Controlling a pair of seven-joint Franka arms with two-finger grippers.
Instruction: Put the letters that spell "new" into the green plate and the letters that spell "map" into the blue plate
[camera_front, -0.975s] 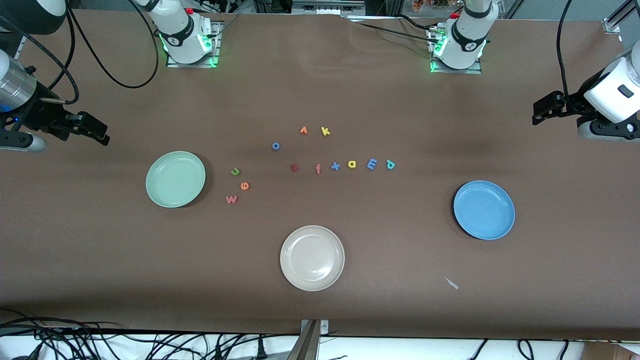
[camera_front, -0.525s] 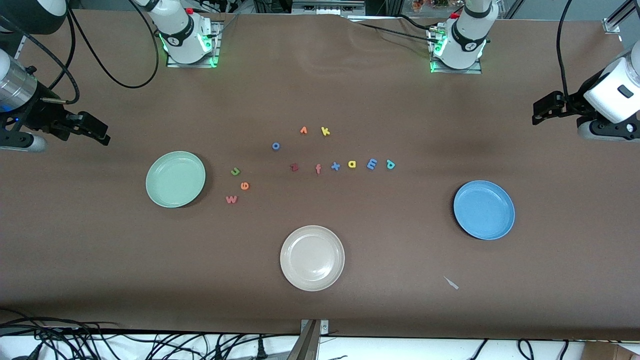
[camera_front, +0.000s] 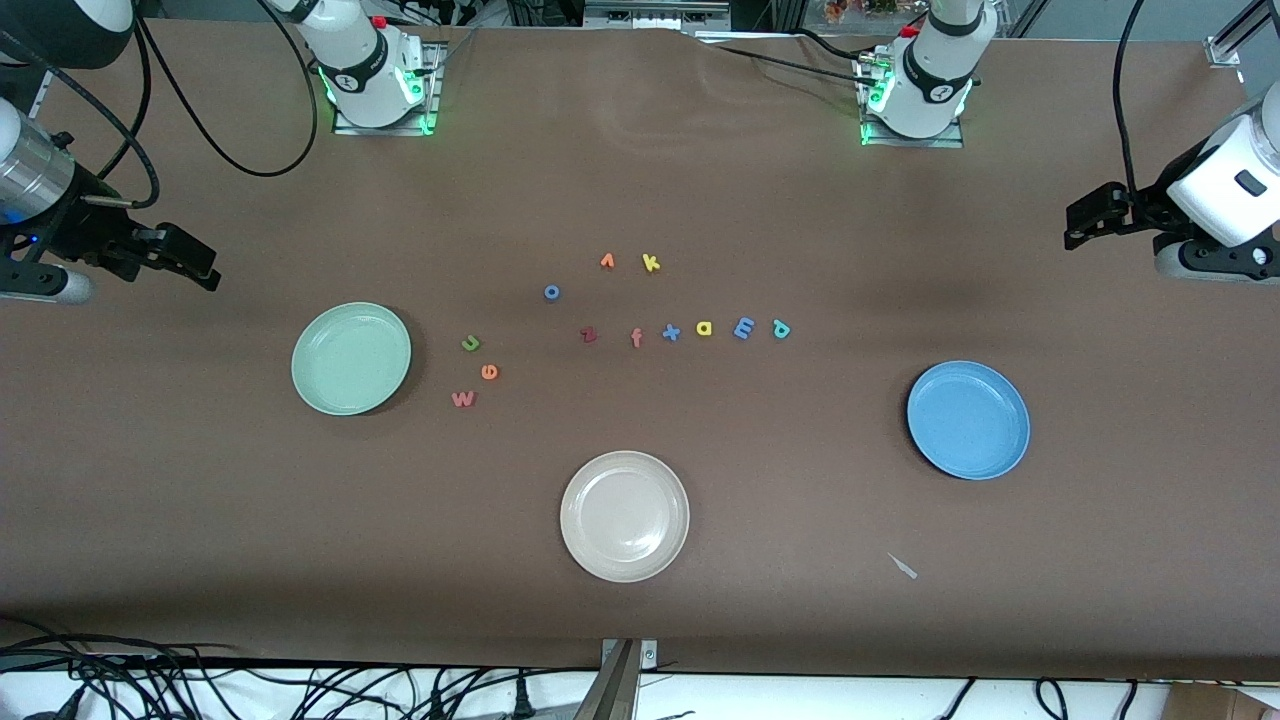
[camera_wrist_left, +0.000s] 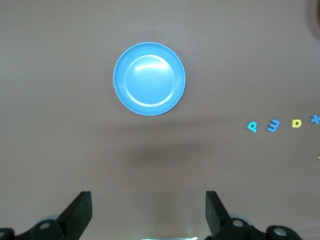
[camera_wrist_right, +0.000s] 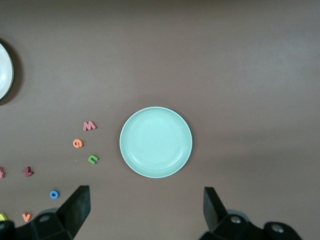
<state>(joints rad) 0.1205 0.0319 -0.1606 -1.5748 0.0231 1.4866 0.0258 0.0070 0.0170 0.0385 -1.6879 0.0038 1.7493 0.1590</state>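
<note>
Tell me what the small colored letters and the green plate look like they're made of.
The letters, such as the orange e, look like matte foam: flat cutouts with dull, saturated color and no shine. The green plate looks like smooth plastic or melamine with a faint sheen and a molded raised rim; ceramic can't be ruled out.

The green plate (camera_front: 351, 358), round and pale mint, lies flat and bare on the worktop below the open right gripper (camera_wrist_right: 145, 212). Beside it, farther from that gripper toward the table's middle, lie the green n (camera_front: 470, 343), the orange e (camera_front: 489, 372) and the reddish-pink w (camera_front: 463, 399), close together and flat. The blue plate (camera_front: 968, 419), round and bright, lies bare below the open left gripper (camera_wrist_left: 149, 215). The teal p (camera_front: 781, 329), the blue m (camera_front: 744, 327) and the yellow a (camera_front: 704, 328) lie in a row, p closest to that gripper.
</note>
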